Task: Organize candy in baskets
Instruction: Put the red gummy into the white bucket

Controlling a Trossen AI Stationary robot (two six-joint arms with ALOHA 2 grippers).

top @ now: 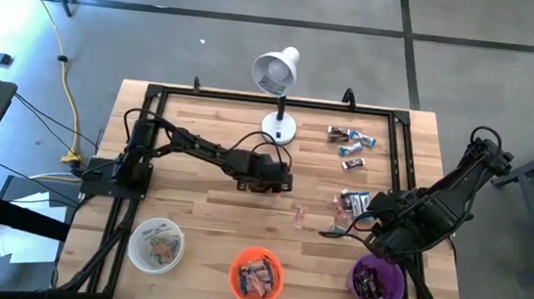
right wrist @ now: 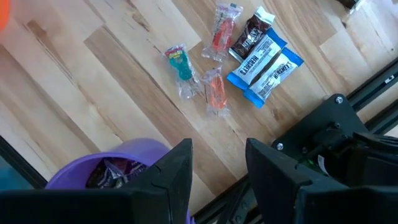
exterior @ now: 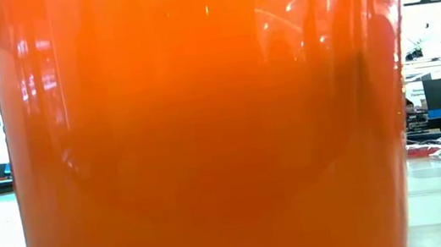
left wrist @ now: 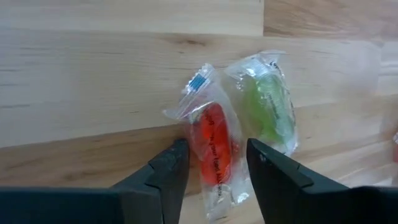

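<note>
1. The three baskets stand in a row along the near edge of the surface [top: 191, 123]: the white basket [top: 156, 245] toward the left corner, the orange basket [top: 256, 274] in the middle, the purple basket [top: 377, 283] toward the right corner. Each already holds some candy, so I judge the sorting to be well under way but unfinished.
2. Loose candy remains. A cluster of dark-wrapped and blue-wrapped bars [top: 349, 144] lies toward the far right corner, some way right of the desk lamp [top: 277, 92].
3. Other blue-wrapped bars [right wrist: 264, 65] lie near the right edge, touching one another, with a dark bar against them.
4. A few clear-wrapped sweets [top: 300, 215] rest around the middle of the surface; the right wrist view shows two red ones and a green one [right wrist: 180, 65] close together.
5. The left gripper [left wrist: 216, 163] reaches over the middle of the surface. Its jaws stand released on either side of a red sweet [left wrist: 212, 146], not yet clenched on it; a green sweet [left wrist: 270, 107] lies just beside.
6. The right gripper [right wrist: 217, 165] hovers at the purple basket's rim near the right corner, jaws parted and holding nothing.
7. Left to do, by my estimate: all loose pieces, roughly a dozen.
8. The low view is filled by the orange basket's wall.
</note>
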